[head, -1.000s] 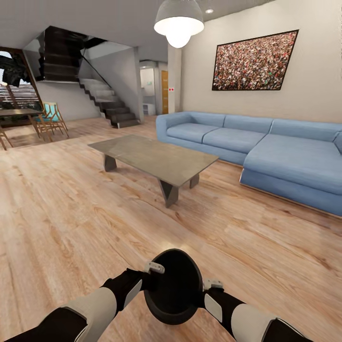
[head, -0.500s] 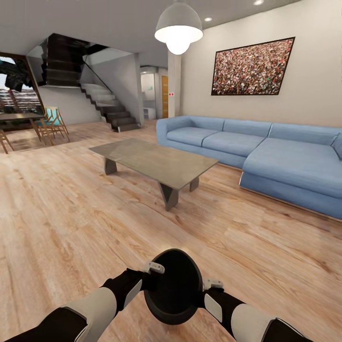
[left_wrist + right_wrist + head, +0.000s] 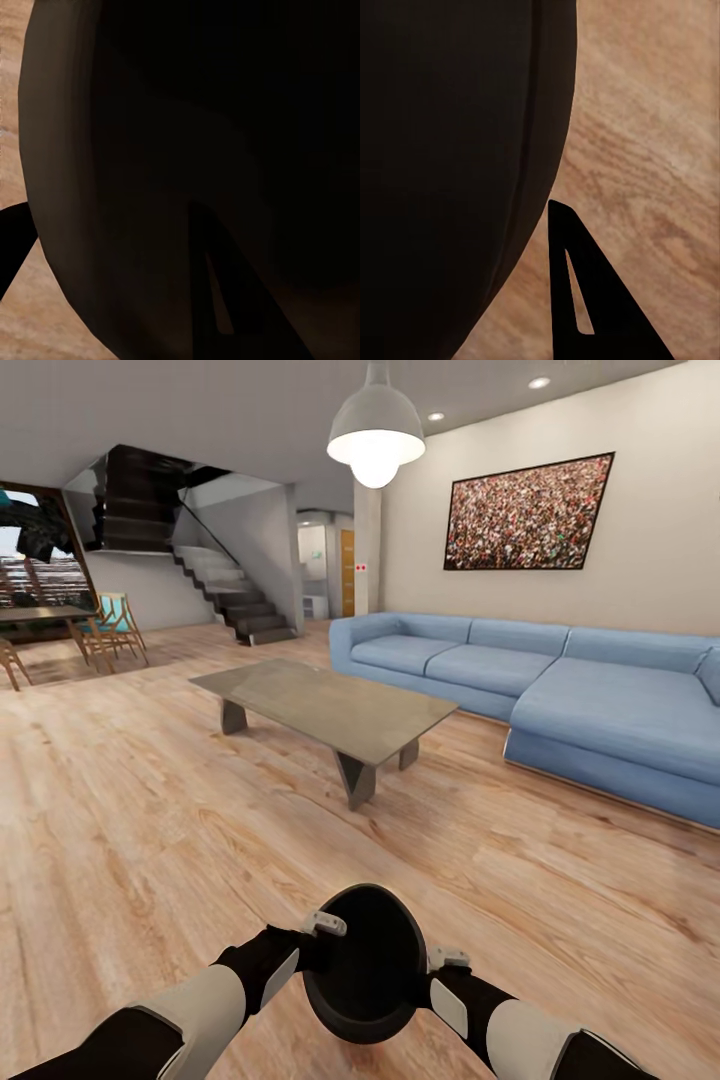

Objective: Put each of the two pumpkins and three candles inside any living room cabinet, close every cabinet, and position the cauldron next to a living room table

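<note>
Carrying: the cauldron (image 3: pixel 365 965) is held up in front of the trunk, between the left gripper (image 3: pixel 322 930) and the right gripper (image 3: pixel 446 964), one at each side of its rim.
Left gripper: it is pressed to the cauldron's left rim; whether the jaws are clamped on the rim cannot be told, since the black wall (image 3: pixel 187 150) crowds the left wrist view.
Right gripper: it is set against the cauldron's right rim; one dark finger (image 3: pixel 585 300) is seen just beside the pot's outer wall, and the jaw gap cannot be told.
Cauldron contents: only a dark hollow is seen through the wide mouth; nothing can be made out inside.
Floor: pale wood boards (image 3: pixel 150 830) are seen below the cauldron and beyond it.
Table: the grey-topped table (image 3: pixel 325 705) stands beyond the cauldron, well apart from it; its top is bare.
Sofa: a blue sofa (image 3: pixel 560 690) is set behind the table, along the wall.
Progress: the cauldron leg is judged under way but not done, as the pot is not yet beside the table.
Remaining: the cauldron is to be set down next to the table; the state of the pumpkins, candles and cabinet cannot be judged from here.
</note>
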Available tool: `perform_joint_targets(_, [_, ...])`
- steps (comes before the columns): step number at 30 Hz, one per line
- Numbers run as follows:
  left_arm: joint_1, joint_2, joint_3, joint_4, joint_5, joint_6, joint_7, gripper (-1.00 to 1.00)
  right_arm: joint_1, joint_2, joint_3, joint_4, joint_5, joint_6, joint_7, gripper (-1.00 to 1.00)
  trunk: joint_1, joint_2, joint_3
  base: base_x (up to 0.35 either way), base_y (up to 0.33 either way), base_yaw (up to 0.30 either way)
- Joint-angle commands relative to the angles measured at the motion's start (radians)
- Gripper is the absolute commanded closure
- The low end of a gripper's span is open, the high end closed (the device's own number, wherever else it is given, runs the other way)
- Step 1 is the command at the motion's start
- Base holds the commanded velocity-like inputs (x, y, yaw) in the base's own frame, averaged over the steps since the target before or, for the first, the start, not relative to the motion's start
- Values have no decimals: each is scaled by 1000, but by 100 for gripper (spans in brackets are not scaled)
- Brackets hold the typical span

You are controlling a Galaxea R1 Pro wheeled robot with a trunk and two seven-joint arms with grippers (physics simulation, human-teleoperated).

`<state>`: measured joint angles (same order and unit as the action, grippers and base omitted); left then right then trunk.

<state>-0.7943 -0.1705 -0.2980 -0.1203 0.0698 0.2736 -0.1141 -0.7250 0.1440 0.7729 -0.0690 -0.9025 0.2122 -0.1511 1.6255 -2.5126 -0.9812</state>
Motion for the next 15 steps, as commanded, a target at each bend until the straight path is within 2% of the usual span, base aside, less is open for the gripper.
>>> perform_joint_targets(1, [0,0,-6,-2,13,6,-2,100,-1,0,-3,-9,-13,6,-4,100,0,0,0,28,0,23])
perform_joint_targets(5, [0,0,-6,-1,13,6,-2,100,-1,0,-4,-9,-13,6,-4,100,0,0,1,86,-8,8])
perform_joint_targets(9, [0,0,-6,-1,13,6,-2,100,-1,0,-3,-9,-13,6,-3,100,0,0,2,205,-118,-9])
perform_joint_targets(15, [0,0,-6,-2,13,6,-2,100,-1,0,-3,-9,-13,6,-3,100,0,0,10,255,-171,-131])
